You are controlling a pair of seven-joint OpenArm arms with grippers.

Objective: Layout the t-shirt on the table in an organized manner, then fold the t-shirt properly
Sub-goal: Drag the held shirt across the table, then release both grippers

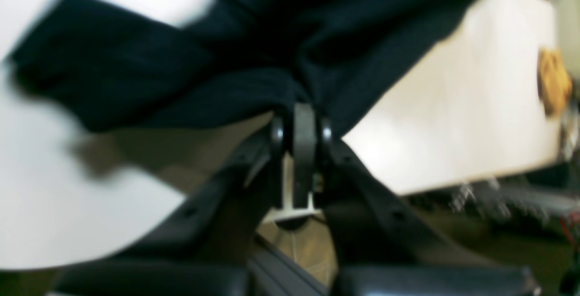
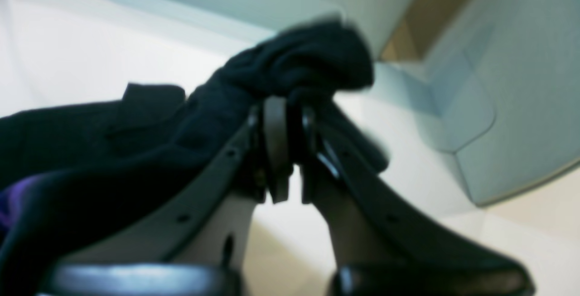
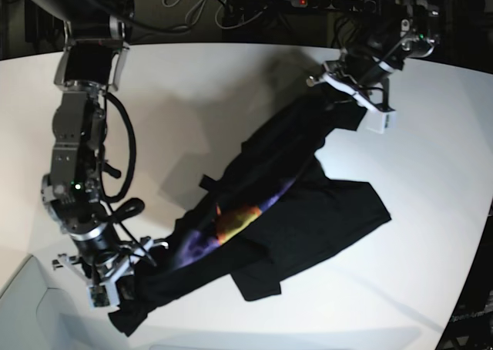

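Base view shows you both arms stretching the shirt [image 3: 269, 211] diagonally across the table [image 3: 192, 95]. Your left gripper [image 3: 350, 88] pinches cloth near the far edge; your right gripper [image 3: 123, 284] clamps a bunch by the near corner. You're at the layout step, I'd say: next spread it flat, print up. White tabletop, cables behind.

The base view looks down from high above onto the table [image 3: 231, 80], taking in both arms from afar. Each wrist view sits close behind its own gripper, looking forward along the jaws at the bunched t-shirt [image 1: 253, 55]. All three share the black cloth and the white tabletop.
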